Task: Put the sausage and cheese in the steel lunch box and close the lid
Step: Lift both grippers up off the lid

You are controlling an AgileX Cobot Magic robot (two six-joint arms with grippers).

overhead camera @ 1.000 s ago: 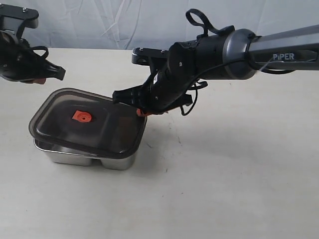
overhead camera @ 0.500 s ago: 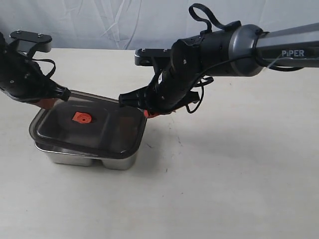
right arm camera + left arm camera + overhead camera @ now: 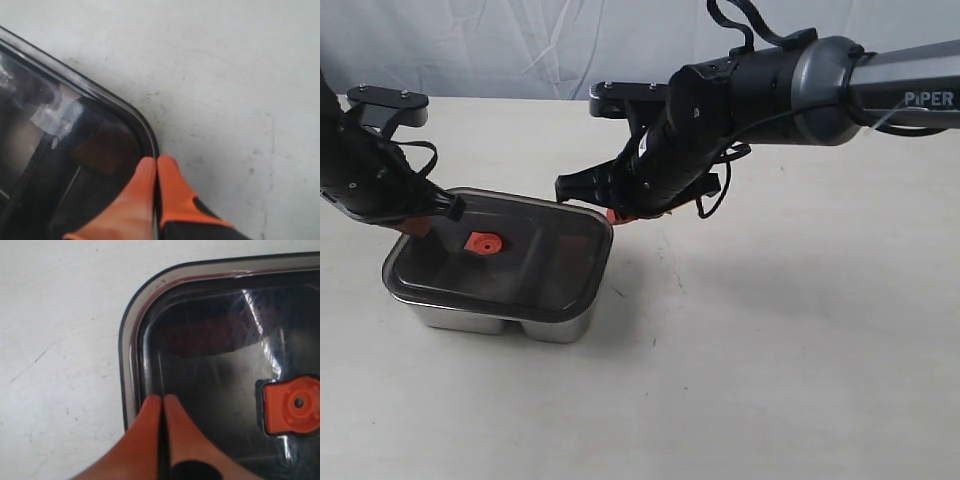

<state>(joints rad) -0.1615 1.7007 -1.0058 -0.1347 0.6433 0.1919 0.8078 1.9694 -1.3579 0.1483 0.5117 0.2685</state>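
Lid (image 3: 520,262): dark, lying over the steel lunch box (image 3: 495,318) on the table (image 3: 770,350), orange valve tab (image 3: 480,242) up
Left gripper (image 3: 162,407): jaws pressed together, empty, tips at one lid corner
Right gripper (image 3: 156,167): jaws closed together, holding nothing, tips at another lid corner
Inside the box: dim shapes through the lid, cannot tell what
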